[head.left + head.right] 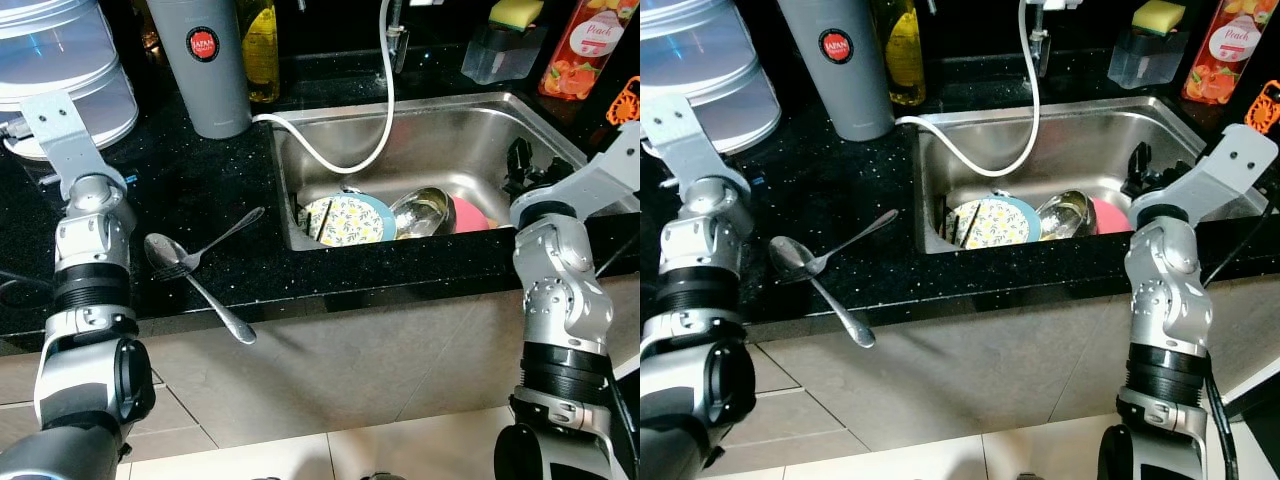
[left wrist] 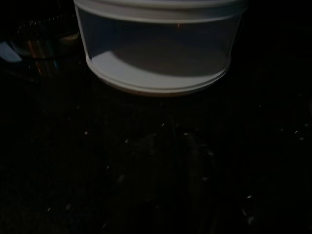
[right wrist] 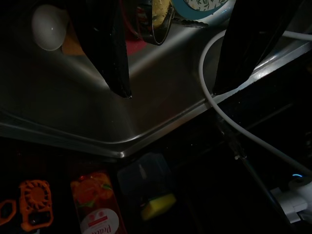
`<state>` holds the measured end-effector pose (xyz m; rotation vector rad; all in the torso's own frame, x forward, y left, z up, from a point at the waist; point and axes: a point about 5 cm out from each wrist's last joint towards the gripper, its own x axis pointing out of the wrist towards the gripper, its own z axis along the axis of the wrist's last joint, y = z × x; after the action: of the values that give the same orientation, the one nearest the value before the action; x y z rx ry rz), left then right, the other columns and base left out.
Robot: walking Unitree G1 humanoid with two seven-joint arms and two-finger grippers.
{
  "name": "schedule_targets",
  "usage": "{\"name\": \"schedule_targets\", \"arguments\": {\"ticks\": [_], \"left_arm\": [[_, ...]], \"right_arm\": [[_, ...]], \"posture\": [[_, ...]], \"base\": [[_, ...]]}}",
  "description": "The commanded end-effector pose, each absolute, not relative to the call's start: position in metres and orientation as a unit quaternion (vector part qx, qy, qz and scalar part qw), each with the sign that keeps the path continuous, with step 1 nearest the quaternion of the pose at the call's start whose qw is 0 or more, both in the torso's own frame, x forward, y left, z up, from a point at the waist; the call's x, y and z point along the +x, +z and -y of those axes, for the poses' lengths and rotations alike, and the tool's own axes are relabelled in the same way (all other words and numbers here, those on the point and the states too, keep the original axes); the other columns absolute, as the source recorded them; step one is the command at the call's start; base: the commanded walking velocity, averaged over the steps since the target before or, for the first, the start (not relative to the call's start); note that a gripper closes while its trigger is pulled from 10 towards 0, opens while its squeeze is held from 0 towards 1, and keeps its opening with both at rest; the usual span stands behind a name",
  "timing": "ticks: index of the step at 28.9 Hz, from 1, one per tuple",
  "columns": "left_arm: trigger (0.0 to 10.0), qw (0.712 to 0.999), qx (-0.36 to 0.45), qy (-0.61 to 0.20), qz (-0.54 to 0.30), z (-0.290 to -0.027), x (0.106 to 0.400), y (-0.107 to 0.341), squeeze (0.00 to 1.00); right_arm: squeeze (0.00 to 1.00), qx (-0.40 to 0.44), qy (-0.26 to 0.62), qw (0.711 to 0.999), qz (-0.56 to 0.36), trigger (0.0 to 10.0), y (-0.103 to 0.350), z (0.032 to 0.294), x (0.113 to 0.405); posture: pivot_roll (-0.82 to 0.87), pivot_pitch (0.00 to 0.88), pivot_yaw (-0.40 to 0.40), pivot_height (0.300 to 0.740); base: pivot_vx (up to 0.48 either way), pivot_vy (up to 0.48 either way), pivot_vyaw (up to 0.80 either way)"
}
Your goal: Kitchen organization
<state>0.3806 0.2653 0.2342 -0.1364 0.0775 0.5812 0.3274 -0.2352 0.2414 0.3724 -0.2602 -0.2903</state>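
A black speckled counter (image 1: pixel 200 190) runs around a steel sink (image 1: pixel 450 130). At the back stand a grey flask (image 1: pixel 205 65) with a red round label, a yellow bottle (image 1: pixel 262 50) just beside it, a clear holder with a yellow sponge (image 1: pixel 515 12) on top, and a peach-labelled bottle (image 1: pixel 585 45) near the right corner; a white stacked container (image 1: pixel 60 70) sits at the far left. A white hose (image 1: pixel 375 120) hangs from the tap and loops across the sink basin onto the counter, lying behind the dishes. The right gripper (image 3: pixel 170 73) hangs over the right part of the sink with its two black fingers (image 3: pixel 109 53) spread apart and holding nothing; the dishes lie below and toward the sink's front wall. In the sink rest a yellow-patterned plate with a blue rim (image 1: pixel 350 218), a steel bowl (image 1: pixel 425 210) tilted against it, and a pink dish (image 1: pixel 470 215) touching the bowl. On the counter left of the sink lie a spoon (image 1: pixel 195 280) and a fork (image 1: pixel 225 240), crossed over each other. The left arm (image 1: pixel 85 250) reaches toward the white container; whether its fingers are spread or together cannot be told, as the left wrist view is very dark.
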Motion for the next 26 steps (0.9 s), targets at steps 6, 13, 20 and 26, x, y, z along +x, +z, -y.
{"name": "schedule_targets", "arguments": {"ticks": [6,13,20,26], "left_arm": [[10.0,0.942,-0.085,0.302,-0.122,-0.251,0.384,0.198,0.0],[10.0,0.925,-0.093,0.336,-0.152,-0.26,0.379,0.182,0.0],[10.0,0.907,-0.101,0.355,-0.2,-0.274,0.372,0.163,0.0],[4.4,0.886,-0.122,0.375,-0.243,-0.288,0.358,0.142,0.0]], "right_arm": [[0.0,0.185,-0.149,0.964,0.119,10.0,0.238,0.238,0.326],[0.0,0.184,-0.149,0.964,0.119,10.0,0.238,0.238,0.325],[0.0,0.184,-0.145,0.965,0.12,10.0,0.239,0.236,0.327],[0.0,0.184,-0.145,0.965,0.12,10.0,0.239,0.236,0.326]], "posture": [[0.04,0.038,0.015,0.74],[0.03,0.035,0.015,0.74],[0.03,0.029,0.018,0.74],[0.03,0.031,0.029,0.74]], "base": [[0.0,0.0,0.0],[0.0,0.0,0.0],[0.0,0.0,0.0],[0.0,0.0,0.0]]}}
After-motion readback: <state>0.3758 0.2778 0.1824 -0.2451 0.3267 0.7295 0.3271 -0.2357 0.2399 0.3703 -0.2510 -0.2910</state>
